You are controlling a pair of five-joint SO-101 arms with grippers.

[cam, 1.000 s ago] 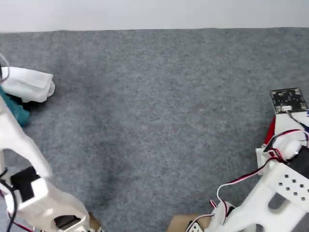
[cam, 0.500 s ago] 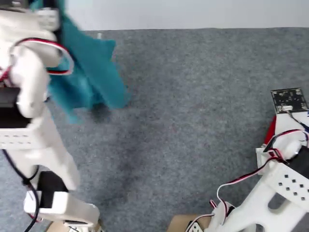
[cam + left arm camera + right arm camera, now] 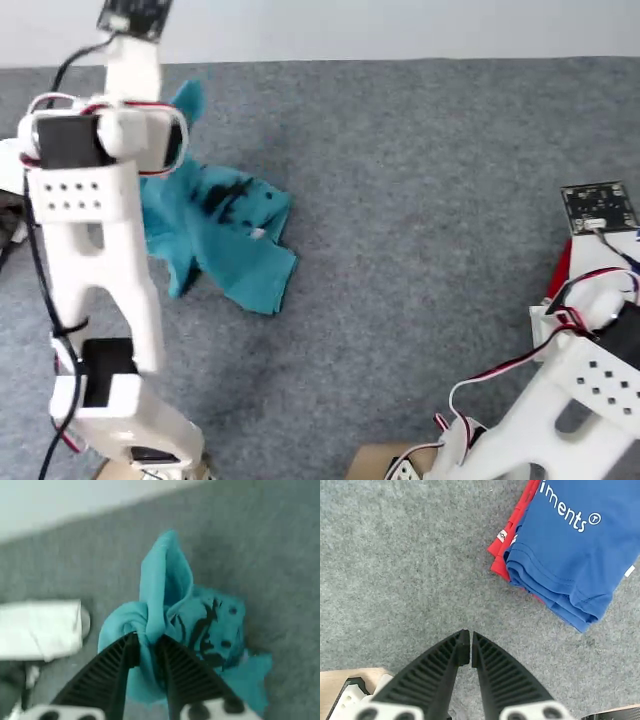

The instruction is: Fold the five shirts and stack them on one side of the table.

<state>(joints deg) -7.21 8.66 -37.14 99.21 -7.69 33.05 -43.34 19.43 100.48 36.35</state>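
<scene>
My left pincer (image 3: 148,641) is shut on a bunched fold of the teal shirt (image 3: 240,250), crumpled upper left of the high view. Risk: several layers caught, so it drags balled up into the folded white shirt (image 3: 40,630) beyond.

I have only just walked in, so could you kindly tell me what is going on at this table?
The left gripper is shut on a bunched part of the teal shirt, whose rest lies crumpled on the grey table, near a folded white shirt. The right gripper hangs shut and empty above the table, near a folded blue shirt stacked on a red shirt.
</scene>
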